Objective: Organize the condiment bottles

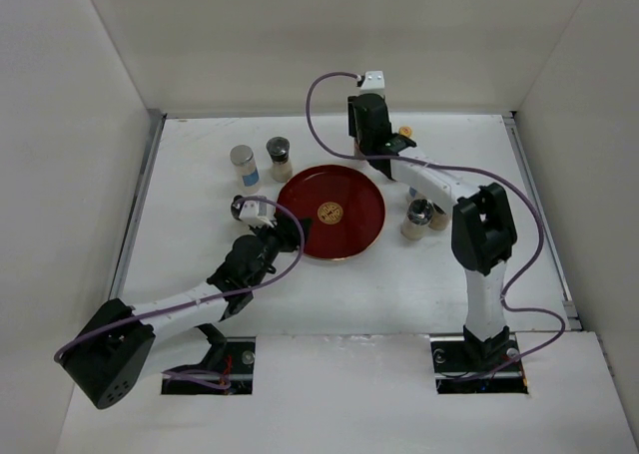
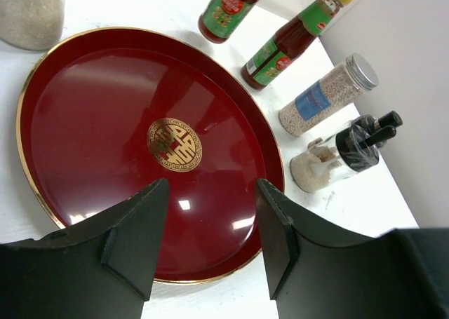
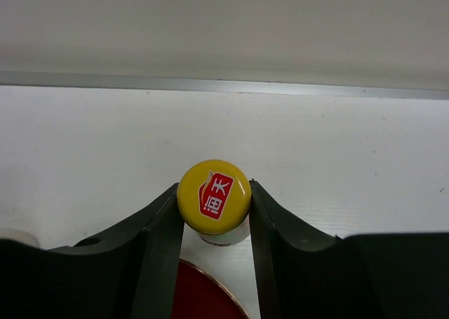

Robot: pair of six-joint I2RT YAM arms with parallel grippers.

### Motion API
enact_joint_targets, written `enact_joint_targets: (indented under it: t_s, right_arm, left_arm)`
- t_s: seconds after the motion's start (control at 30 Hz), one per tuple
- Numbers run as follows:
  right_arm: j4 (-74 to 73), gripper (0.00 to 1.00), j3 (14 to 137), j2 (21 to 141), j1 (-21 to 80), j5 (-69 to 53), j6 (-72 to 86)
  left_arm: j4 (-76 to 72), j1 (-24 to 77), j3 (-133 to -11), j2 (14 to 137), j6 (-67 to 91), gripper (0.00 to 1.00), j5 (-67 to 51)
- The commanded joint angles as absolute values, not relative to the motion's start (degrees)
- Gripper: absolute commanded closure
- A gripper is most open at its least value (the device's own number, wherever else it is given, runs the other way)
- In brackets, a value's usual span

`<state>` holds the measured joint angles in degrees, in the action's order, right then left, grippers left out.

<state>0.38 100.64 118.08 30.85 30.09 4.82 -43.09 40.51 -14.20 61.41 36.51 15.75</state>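
Note:
The right gripper (image 3: 214,201) is shut on the yellow cap (image 3: 214,195) of a slim red sauce bottle (image 2: 231,7) at the back right of the round dark-red tray (image 1: 344,190). In the top view the right gripper (image 1: 374,147) hides this bottle. A second sauce bottle (image 2: 291,42), with its cap showing in the top view (image 1: 405,131), stands beside it. The left gripper (image 2: 210,221) is open and empty over the tray's near-left rim (image 2: 210,277), and shows in the top view (image 1: 292,227). The tray holds no bottles.
A silver-lid shaker jar (image 2: 328,94) and a black-lid grinder (image 2: 344,154) stand right of the tray (image 1: 417,218). A silver-lid jar (image 1: 244,168) and a black-lid jar (image 1: 279,158) stand at its back left. White walls enclose the table.

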Motion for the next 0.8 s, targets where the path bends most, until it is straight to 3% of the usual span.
enact_joint_targets:
  t_s: [0.0,0.37,0.77]
  right_arm:
    - [11.16,0.78,99.77,107.94,33.52,31.29,4.13]
    - [12.13,0.79,95.71,108.36,39.94,26.98,9.49]
    - [12.92,0.78,94.83,112.06,40.47,26.1,12.13]
  left_arm:
    - [-46.49,39.77,-13.62,61.17,37.18,0.5,15.47]
    - [-47.02,37.57,-12.39,60.38,39.02,0.51,15.29]
    - [-47.72,37.05,-12.22,61.26,39.02,0.51,14.86]
